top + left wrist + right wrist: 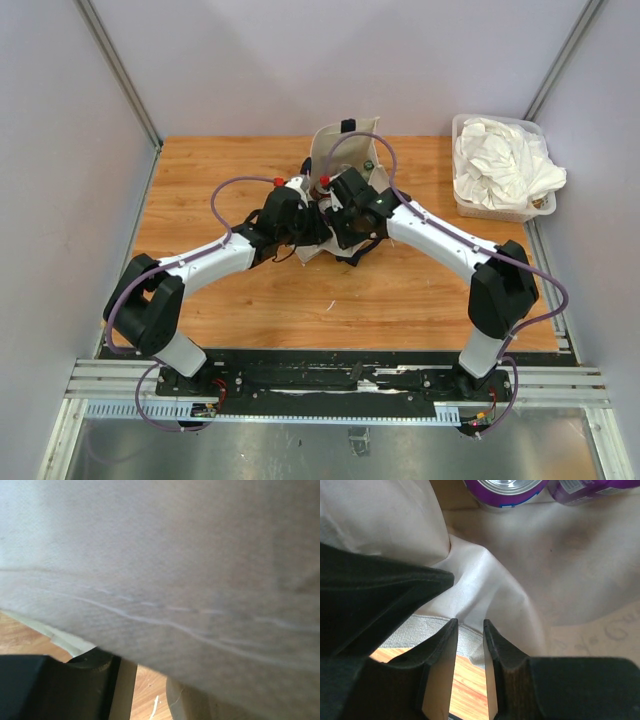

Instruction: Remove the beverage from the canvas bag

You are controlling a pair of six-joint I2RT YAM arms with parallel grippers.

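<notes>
The cream canvas bag stands open at the table's middle, with both grippers at its near rim. In the right wrist view a purple beverage can with a silver top lies inside the bag, and a second purple can lies beside it. My right gripper is narrowly open, its tips at the bag's hemmed rim, well short of the cans. It also shows in the top view. My left gripper is pressed against the bag. In its wrist view canvas hides the fingertips and only part of each finger shows.
A clear tub of white cloths stands at the back right corner. The wooden table is bounded by grey walls at the left, back and right. A small white scrap lies on the wood in front of the bag.
</notes>
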